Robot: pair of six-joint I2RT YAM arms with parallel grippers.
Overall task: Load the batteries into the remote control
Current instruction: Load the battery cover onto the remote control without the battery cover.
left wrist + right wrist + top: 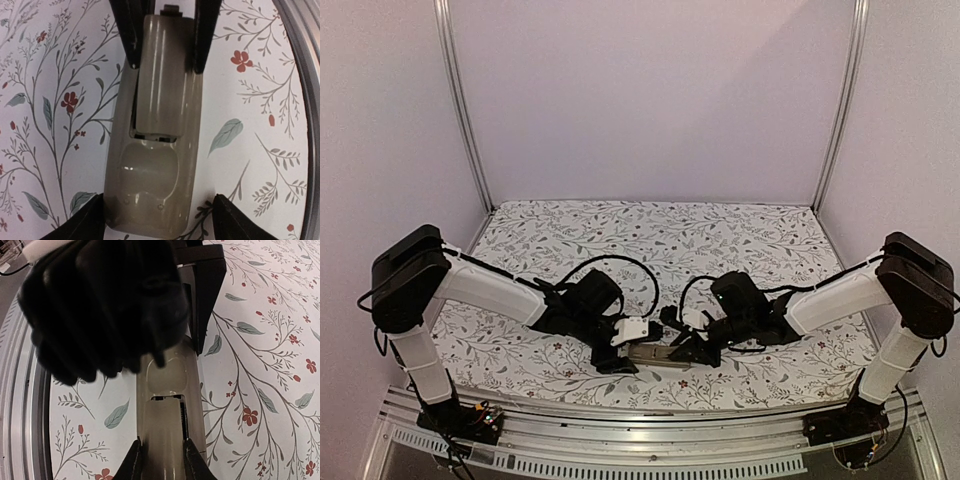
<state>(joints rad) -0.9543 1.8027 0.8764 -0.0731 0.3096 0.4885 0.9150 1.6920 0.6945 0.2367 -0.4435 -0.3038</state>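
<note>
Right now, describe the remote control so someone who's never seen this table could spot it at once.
On the floral table, look near the front edge, between the left gripper and right gripper. The remote control lies there back up: the only plain grey-beige slab, its cover pinched by the right gripper.

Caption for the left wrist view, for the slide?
On floral cloth, the remote control lies back up; left tool straddles its near end, right tool pinches the battery cover.
</note>
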